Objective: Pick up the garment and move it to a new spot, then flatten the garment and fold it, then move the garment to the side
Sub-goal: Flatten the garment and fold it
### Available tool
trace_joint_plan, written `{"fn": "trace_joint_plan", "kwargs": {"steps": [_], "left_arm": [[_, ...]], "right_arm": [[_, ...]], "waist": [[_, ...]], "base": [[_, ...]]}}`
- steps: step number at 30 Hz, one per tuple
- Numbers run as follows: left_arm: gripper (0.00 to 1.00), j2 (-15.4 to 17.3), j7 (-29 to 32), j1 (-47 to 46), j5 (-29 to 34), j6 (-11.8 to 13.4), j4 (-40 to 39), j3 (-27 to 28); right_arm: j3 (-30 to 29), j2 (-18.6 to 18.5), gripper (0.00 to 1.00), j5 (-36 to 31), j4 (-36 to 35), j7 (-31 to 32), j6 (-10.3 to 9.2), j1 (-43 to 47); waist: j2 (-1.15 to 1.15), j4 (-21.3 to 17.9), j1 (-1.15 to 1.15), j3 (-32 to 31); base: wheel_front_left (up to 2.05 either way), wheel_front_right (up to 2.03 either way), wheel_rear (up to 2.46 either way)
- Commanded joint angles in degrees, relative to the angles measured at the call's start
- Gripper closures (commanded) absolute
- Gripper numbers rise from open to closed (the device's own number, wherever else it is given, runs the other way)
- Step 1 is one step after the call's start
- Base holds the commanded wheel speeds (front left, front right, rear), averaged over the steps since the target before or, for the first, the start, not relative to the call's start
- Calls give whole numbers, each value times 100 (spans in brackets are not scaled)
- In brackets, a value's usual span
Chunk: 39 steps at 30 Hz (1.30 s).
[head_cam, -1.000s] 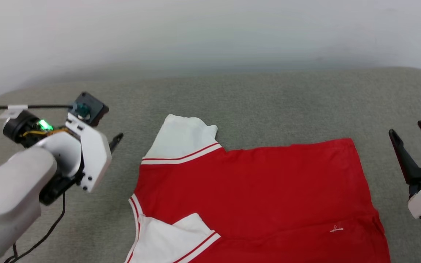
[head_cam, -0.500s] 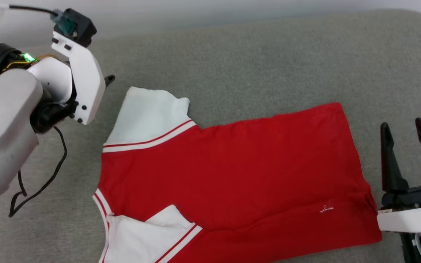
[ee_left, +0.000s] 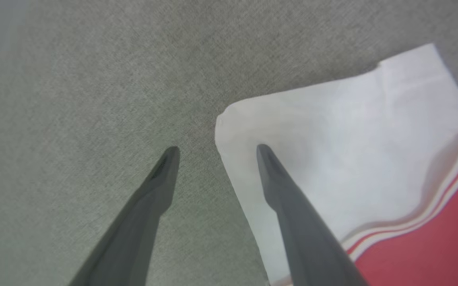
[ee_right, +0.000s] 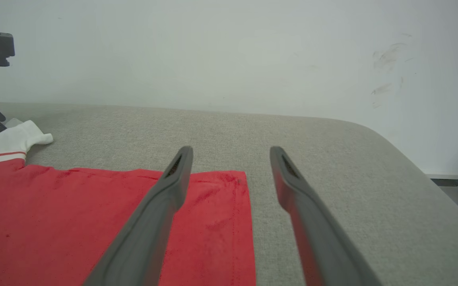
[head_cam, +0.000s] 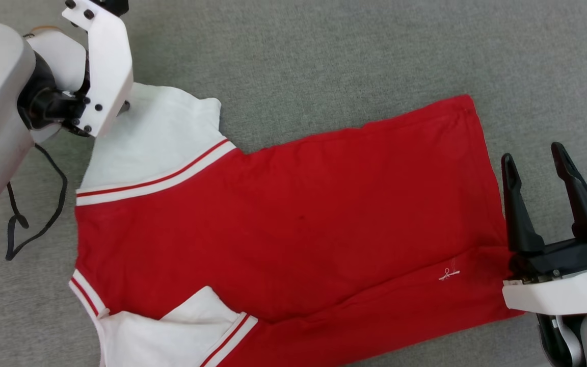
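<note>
The garment (head_cam: 293,219) lies partly folded on the grey cloth-covered worktop (head_cam: 349,51), collar end toward the robot's left and hem toward its right, with a small white mark (head_cam: 449,274) near the hem. The left pincer (ee_left: 217,150) is released and empty, its fingers straddling the outer corner of the far white sleeve (head_cam: 156,137), one over the cloth and one over bare worktop. The right pincer (head_cam: 533,153) is also spread wide and holds nothing, sitting just beside the hem edge, fingers pointing away from the robot
</note>
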Motion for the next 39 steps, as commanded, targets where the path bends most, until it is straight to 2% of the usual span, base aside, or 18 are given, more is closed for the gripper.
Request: {"fn": "trace_joint_plan", "kwargs": {"steps": [1,7,8,9,10,18,22,25,28,32,39], "left_arm": [[0,-15,136,-115,-15,-19,22,-76],[0,7,428,22,10,-27,25,-424],[14,17,427,38,-12,-29,7,-458],[93,21,399,46,-28,-29,-5,-485],[100,33,394,61,-56,-27,-27,-508],[100,186,35,40,-126,-29,-144,-558],[100,95,-278,139,-150,-30,-258,-614],[100,60,-471,205,-168,-30,-373,-657],[100,-9,-629,279,-167,-30,-573,-721],[100,-31,-836,350,-146,-30,-802,-767],[100,-80,-1088,375,-102,-30,-1169,-808]], "right_arm": [[59,-19,0,-37,49,-37,-4,-131],[194,-17,0,-57,210,-61,-4,-246],[203,-12,0,-58,240,-64,-4,-265],[217,-9,0,-60,273,-64,-4,-277],[216,-12,0,-62,302,-66,-4,-288],[116,-354,0,-145,307,-66,-4,-556],[66,-772,0,-174,296,-5,-4,-909],[71,-1070,0,-185,269,285,-4,-1176],[240,-1499,0,-178,342,882,-4,-1440],[712,-2128,0,209,608,2002,-4,-1791],[1999,-3147,0,1668,1042,4287,-4,-2613]], "waist": [[0,-134,-1,236],[0,-199,-1,391],[0,-206,-1,396],[0,-208,-1,389],[0,-204,-1,371],[0,-88,-1,-89],[0,69,-1,-428],[0,226,-1,-646],[0,378,-1,-812],[0,558,-1,-945],[0,821,-1,-913]], "base": [[0,0,0],[0,0,0],[0,0,0],[0,0,0],[0,0,0],[0,0,0],[0,0,0],[0,0,0],[0,0,0],[0,0,0],[0,0,0]]}}
